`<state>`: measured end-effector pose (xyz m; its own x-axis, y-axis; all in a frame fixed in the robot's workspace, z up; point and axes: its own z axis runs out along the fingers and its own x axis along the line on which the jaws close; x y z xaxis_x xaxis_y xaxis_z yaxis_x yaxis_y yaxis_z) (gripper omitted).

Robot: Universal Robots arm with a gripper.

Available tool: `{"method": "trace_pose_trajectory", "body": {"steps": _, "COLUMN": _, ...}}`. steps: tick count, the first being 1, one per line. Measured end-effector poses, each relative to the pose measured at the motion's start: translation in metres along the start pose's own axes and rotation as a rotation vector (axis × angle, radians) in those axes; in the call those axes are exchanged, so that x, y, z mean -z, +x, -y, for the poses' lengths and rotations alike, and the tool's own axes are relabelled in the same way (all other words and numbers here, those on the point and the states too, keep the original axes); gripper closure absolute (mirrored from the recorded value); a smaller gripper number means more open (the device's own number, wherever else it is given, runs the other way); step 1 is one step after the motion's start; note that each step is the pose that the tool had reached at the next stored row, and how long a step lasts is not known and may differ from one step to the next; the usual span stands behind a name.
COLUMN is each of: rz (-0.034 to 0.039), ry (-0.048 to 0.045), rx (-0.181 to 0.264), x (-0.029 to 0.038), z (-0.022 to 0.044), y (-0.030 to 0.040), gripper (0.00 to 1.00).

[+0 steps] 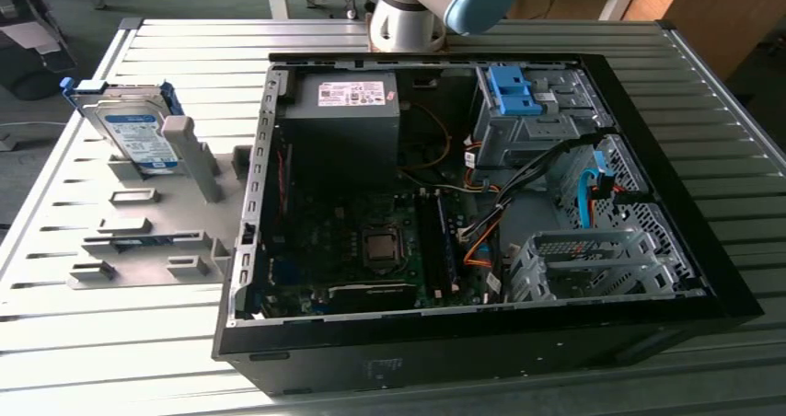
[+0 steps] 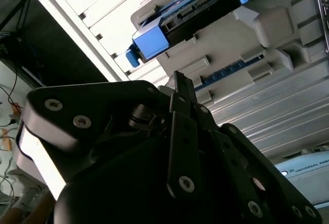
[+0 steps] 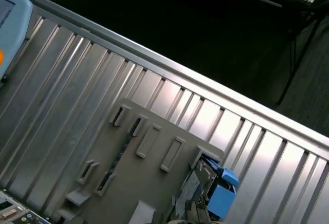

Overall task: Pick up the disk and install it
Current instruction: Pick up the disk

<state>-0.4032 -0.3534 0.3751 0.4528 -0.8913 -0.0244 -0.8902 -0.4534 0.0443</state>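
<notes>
one gripper serves this job. in the second wrist view its black body is seen edge-on, so i cannot tell whether it stands wide or narrow, and nothing sits in its grasp. it hangs above the slatted table, with its tip aimed toward the grey rack and well apart from it.

the disk lies straight beyond the tip, past the rack's empty slots, with nothing touching it but the rack. it seems to stand on a short end, so i judge its long axis upright or nearly so. the thin end with the connector faces the gripper and runs crosswise to the line from tip to disk, with a blue frame piece at each end of it.

in the exterior view the disk stands just beside a grey post, near the table's far corner on the exterior view's left. its label face is turned toward the exterior camera. the open computer case lies on the table's middle, beside the rack. i judge the pick-up not yet begun, since the disk rests in the rack and outside the case.
</notes>
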Motion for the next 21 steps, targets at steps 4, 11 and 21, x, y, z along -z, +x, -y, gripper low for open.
{"method": "trace_pose_trajectory", "body": {"steps": 4, "rz": -0.0016, "ry": -0.001, "rx": 0.035, "x": 0.0, "z": 0.0, "y": 0.0, "gripper": 0.89}}
{"method": "trace_pose_trajectory", "body": {"steps": 11, "rz": -0.0046, "ry": -0.0027, "rx": 0.104, "x": -0.0008, "z": 0.0001, "y": 0.0, "gripper": 0.89}}
{"method": "trace_pose_trajectory", "body": {"steps": 21, "rz": -0.0054, "ry": -0.0027, "rx": 0.115, "x": -0.0014, "z": 0.0, "y": 0.0, "gripper": 0.89}}
